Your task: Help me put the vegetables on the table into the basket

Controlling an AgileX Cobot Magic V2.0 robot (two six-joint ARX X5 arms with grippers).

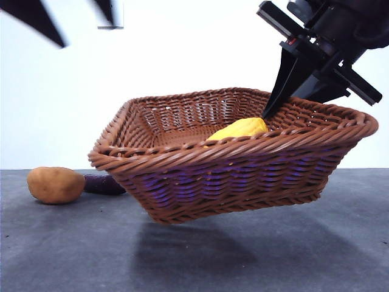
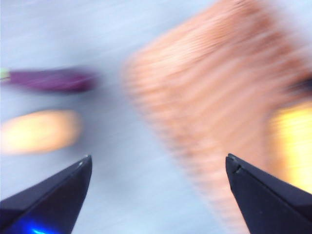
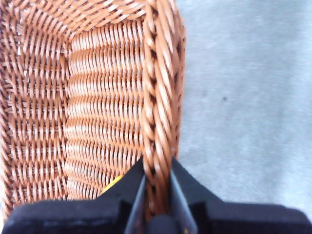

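Front view: bare table (image 1: 255, 261) lies nearest, above it the basket (image 1: 231, 182) hangs tilted, the right gripper (image 3: 157, 183) pinching its braided rim, yellow piece (image 1: 240, 129) inside, potato (image 1: 55, 184) and eggplant (image 1: 103, 184) beyond its left edge, left gripper (image 2: 158, 165) wide open, empty.

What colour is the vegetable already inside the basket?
Yellow: the bumpy lemon-like piece in the brown woven wicker basket, clearest in the front view.

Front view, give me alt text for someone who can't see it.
A brown wicker basket hangs tilted above the dark grey table, held at its rim by the right gripper, with a yellow lemon-like piece inside. At left, a potato and a purple eggplant lie on the table.
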